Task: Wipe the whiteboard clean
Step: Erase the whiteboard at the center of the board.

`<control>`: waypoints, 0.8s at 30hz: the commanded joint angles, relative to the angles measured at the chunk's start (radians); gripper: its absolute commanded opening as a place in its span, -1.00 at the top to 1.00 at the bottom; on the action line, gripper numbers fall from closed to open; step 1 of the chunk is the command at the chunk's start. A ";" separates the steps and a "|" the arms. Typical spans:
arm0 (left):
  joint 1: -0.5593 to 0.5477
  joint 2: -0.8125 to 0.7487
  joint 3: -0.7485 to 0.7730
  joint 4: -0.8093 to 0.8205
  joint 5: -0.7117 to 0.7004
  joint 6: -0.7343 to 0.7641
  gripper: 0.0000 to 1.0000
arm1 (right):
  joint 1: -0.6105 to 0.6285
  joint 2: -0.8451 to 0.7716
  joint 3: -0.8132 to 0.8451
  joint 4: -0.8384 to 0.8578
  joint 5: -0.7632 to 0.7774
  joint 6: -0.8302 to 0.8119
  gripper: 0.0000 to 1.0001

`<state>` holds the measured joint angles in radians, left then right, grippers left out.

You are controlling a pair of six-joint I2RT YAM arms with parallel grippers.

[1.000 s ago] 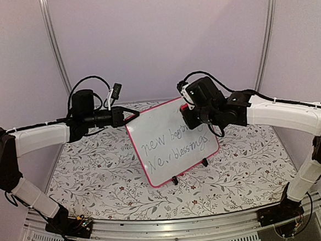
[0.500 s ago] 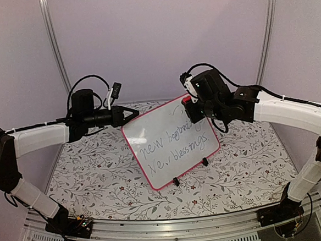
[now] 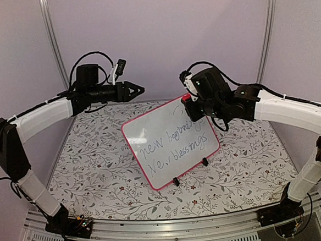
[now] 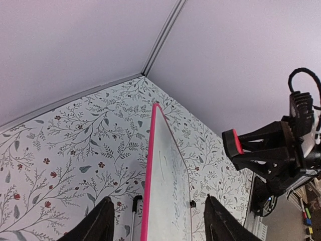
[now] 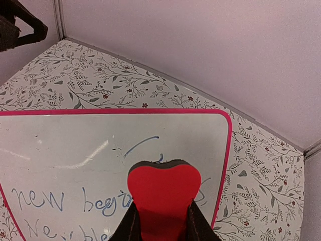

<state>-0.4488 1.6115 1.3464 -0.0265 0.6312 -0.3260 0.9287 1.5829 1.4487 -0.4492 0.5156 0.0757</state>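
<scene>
Now, progress: barely begun by my read; both lines of dark handwriting (image 3: 176, 144) sit unwiped on the whiteboard (image 3: 169, 125); whole wipe is left
Whiteboard place: mid worktop (image 3: 98, 174), standing tilted back on two black clip feet (image 3: 176, 180); face turned toward the right arm
Right fingers: closed on red eraser (image 5: 163, 193); right gripper (image 5: 163, 216) holds it in front of the board's upper right corner, above the text
Contact: left wrist view shows a gap between eraser and board face; likely not pressing yet
Left fingers: spread apart, gripping nothing; left gripper (image 3: 141, 90) hangs high, off the board's upper left edge, well apart from it
Edges: pink rim runs all round; eraser sits near the top and right rim, so strokes should go down and left to cover the writing
Open room: bare floral worktop on both sides and in front; back wall close behind
Risk: board is unbraced; a firm push may tip or slide it
</scene>
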 commanded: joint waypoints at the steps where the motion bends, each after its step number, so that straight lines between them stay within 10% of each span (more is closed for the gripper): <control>1: -0.003 0.107 0.083 -0.165 0.030 0.055 -0.22 | -0.005 -0.039 0.001 -0.004 -0.013 0.020 1.00; 24: -0.037 0.207 0.072 -0.180 0.159 0.081 0.31 | -0.005 0.009 -0.007 -0.020 0.013 0.022 1.00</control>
<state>-0.4721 1.8366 1.4307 -0.2211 0.7616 -0.2539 0.9287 1.5631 1.4307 -0.4648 0.5072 0.0937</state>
